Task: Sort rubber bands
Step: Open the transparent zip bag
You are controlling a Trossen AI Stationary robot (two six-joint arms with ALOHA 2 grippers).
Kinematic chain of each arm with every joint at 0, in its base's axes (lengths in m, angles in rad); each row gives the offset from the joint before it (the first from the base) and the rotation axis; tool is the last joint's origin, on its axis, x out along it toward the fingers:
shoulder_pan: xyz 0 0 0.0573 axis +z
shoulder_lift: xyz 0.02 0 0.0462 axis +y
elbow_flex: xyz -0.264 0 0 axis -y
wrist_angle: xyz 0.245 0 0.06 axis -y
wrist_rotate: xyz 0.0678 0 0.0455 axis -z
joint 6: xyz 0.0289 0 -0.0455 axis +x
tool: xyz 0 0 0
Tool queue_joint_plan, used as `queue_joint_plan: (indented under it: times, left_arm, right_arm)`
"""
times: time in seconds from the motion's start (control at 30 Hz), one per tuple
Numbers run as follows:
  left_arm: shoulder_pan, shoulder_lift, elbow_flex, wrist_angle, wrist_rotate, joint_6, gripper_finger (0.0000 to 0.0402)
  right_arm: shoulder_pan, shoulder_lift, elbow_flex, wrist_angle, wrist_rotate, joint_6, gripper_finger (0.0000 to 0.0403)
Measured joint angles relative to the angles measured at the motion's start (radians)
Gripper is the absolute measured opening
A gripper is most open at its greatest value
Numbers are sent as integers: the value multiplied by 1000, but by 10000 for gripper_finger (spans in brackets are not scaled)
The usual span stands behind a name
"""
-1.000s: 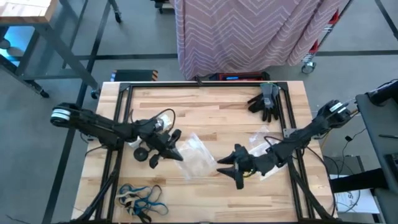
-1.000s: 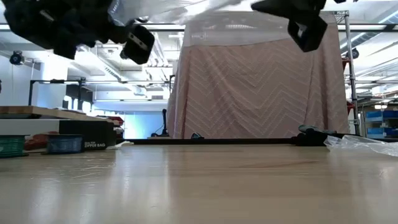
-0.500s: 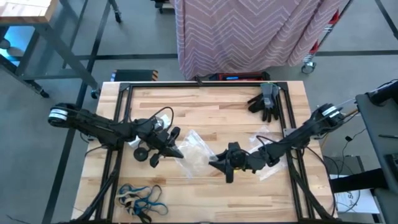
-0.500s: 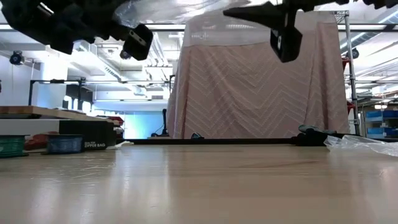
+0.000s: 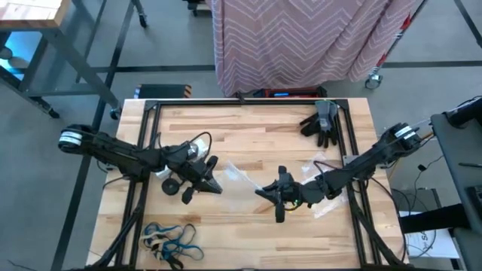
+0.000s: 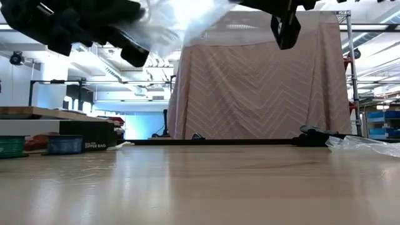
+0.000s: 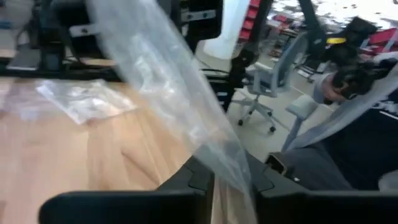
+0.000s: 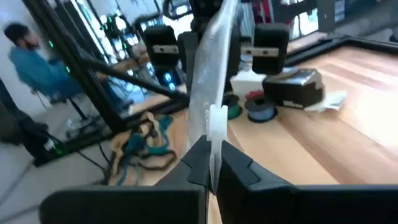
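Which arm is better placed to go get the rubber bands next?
Probably the left: the rubber bands lie at the table's near-left corner, nearer the left claw. Both claws, the right claw too, are shut on the clear bag.

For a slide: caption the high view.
Both grippers, left and right, pinch a clear bag above the table; rubber bands lie near its front-left corner.

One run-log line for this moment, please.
left gripper: shut on clear plastic bag | right gripper: shut on same bag | rubber bands: untouched, front-left of table
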Motion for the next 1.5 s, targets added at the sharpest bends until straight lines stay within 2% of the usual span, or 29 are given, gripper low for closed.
queue_joint_plan:
  times: [0.1, 0.17, 0.33, 0.47, 0.67, 0.87, 1.17, 1.5]
  left_arm:
    - [0, 0, 1, -61, -67, 8, 62]
    - [0, 0, 1, -95, -119, 12, 87]
    - [0, 0, 2, -107, -197, 38, 148]
    - [-4, 0, 25, -43, -212, 61, 182]
    - [-59, 20, 130, -23, -332, 134, 192]
    - [-85, 114, 302, -83, -314, 139, 181]
    - [-85, 333, 548, -368, -311, 135, 178]
    - [-91, 441, 647, -409, -349, 199, 158]
  right_arm:
    - [-4, -55, 58, -264, -35, -6, 1]
    - [-4, -86, 121, -503, -54, -12, 0]
    - [-1, -95, 334, -1053, -72, -13, 0]
    - [-1, -50, 465, -1281, -84, -45, 0]
    - [-4, 25, 554, -1305, -88, -183, 0]
    - [-19, 90, 610, -1302, -87, -187, 0]
    - [-21, 131, 620, -1301, -88, -187, 0]
    - [-21, 133, 619, -1298, -87, -115, 0]
